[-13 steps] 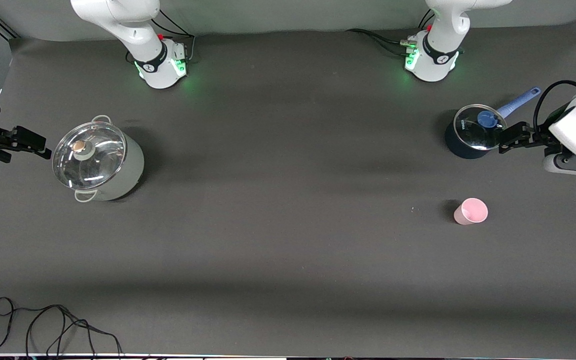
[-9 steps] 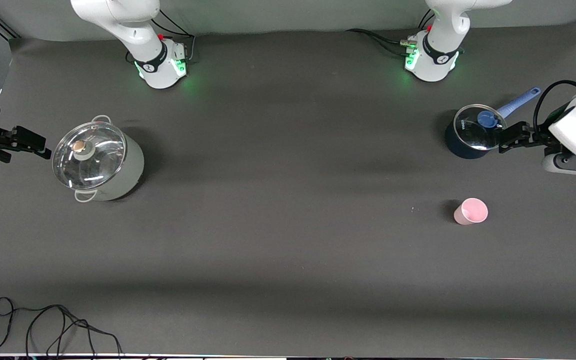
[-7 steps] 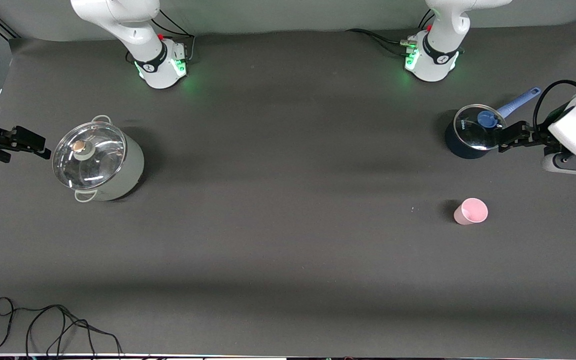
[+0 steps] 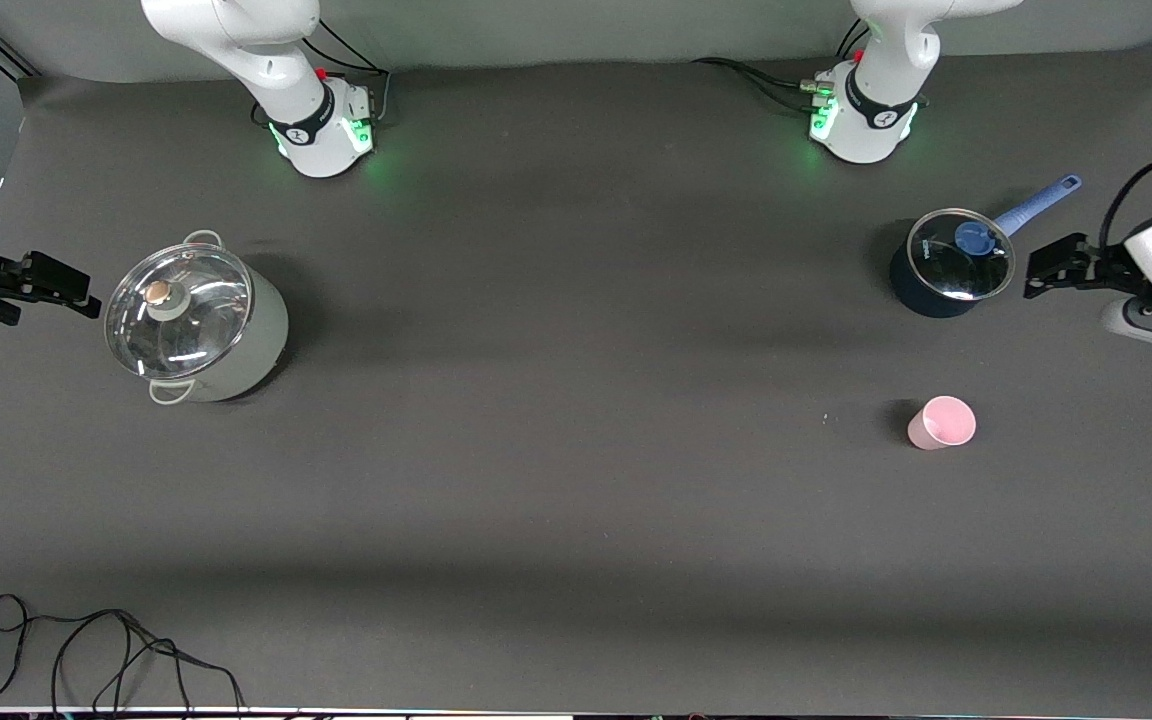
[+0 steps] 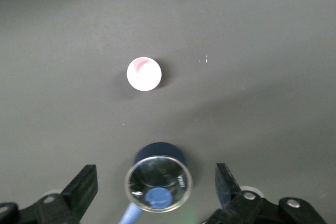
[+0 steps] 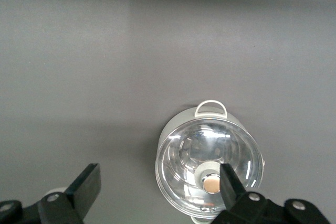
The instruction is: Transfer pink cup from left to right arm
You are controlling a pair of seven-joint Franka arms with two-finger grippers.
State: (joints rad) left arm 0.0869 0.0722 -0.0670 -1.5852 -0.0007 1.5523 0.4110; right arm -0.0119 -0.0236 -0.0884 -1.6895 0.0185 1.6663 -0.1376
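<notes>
The pink cup (image 4: 942, 422) stands upright on the dark table, toward the left arm's end and nearer to the front camera than the saucepan. It also shows in the left wrist view (image 5: 143, 74), apart from the fingers. My left gripper (image 4: 1044, 268) is open and empty, up over the table beside the saucepan; in its own view (image 5: 155, 179) its jaws stand wide apart. My right gripper (image 4: 71, 290) is open and empty, up beside the big pot at the right arm's end, and shows in its own view (image 6: 159, 179).
A dark saucepan (image 4: 946, 265) with a glass lid and blue handle stands beside the left gripper (image 5: 157, 182). A large pale pot (image 4: 236, 345) with a glass lid stands beside the right gripper (image 6: 210, 166). A black cable (image 4: 86, 650) lies at the table's front edge.
My left gripper has drawn back from the saucepan toward the left arm's end of the table. The right gripper and the pink cup have stayed where they were.
</notes>
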